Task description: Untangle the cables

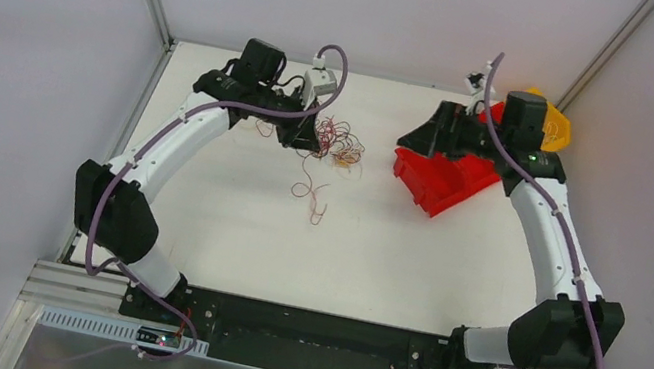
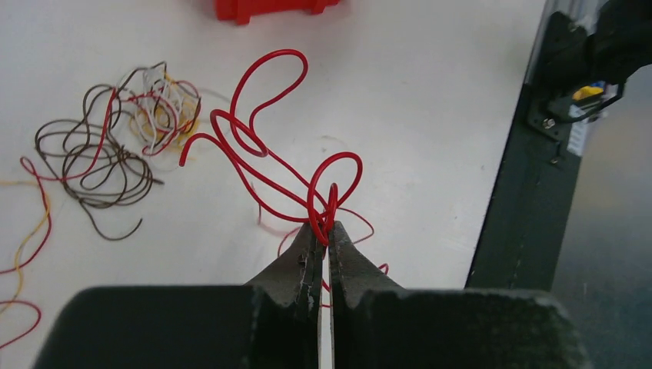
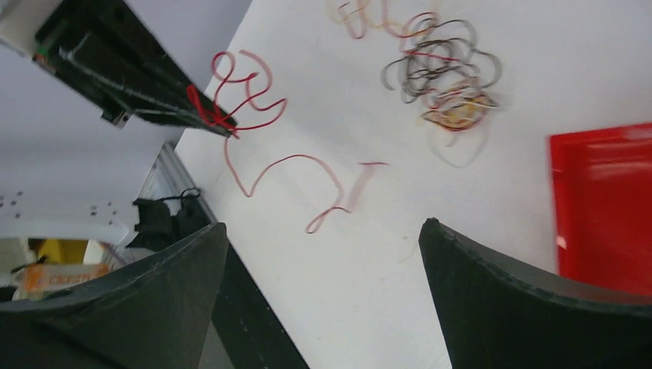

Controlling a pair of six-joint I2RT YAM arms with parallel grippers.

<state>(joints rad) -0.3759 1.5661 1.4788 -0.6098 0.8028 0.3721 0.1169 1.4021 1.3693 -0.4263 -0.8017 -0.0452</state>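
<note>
The left gripper [image 2: 324,231] is pinching a red wire [image 2: 261,165] between its fingertips, with the jaws pressed together and only a thin slit showing between them. From the pinch the red wire is curling outward in several open loops, and one large loop is arching toward the far side of the table [image 1: 391,257]. In the right wrist view, part of the same wire is trailing down onto the white surface in a long wavy line. The rest of the cables [image 2: 115,146] are lying in a loose bundle on the table just beside the held wire, with dark brown, white, yellow-orange and red strands mixed together. A few red and yellow strands are straying out past the edge of the left wrist view. The right gripper [image 3: 323,231] is hanging with its jaws spread wide and nothing between them, looking down at the table from well apart from the bundle. In the overhead view it is hovering over a red bin [image 1: 445,180], which is sitting to the right of the cables. A yellow object [image 1: 556,129] is showing behind the right arm.
</note>
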